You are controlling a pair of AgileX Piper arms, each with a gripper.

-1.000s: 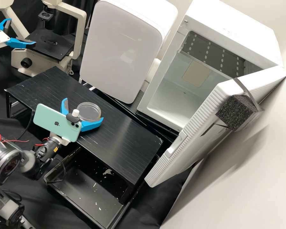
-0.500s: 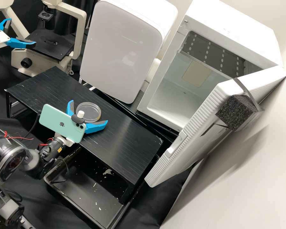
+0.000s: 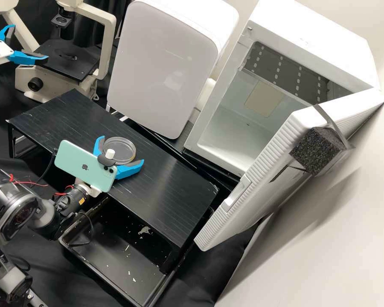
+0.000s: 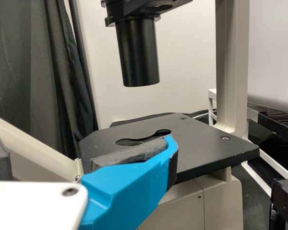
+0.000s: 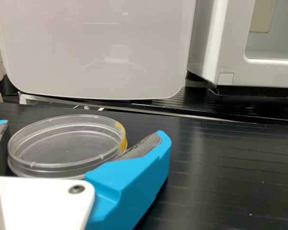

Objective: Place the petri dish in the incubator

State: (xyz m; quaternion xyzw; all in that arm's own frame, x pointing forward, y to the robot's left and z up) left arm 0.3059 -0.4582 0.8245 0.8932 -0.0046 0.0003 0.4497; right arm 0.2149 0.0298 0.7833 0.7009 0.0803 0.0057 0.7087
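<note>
Petri dish: flat on the table, upright, between the fingers of the right tool; yellow mark on its rim; clock reference centre for the high view
Right tool: wide open, one finger at each side of the dish; finger contact cannot be told; dish not lifted
Green phone: mounted on the right arm, 8 o'clock, near the dish
Left tool: about 11 o'clock, fingers well apart, nothing seen between them, near the microscope stage
Open white cabinet: 2 o'clock, well apart from the dish, interior visible
Cabinet door: 3 o'clock, swung open, black foam block strapped to it
Closed white cabinet: 1 o'clock, beyond the table edge
Black tray: 6 o'clock, lower than the table top, pale flecks inside
</note>
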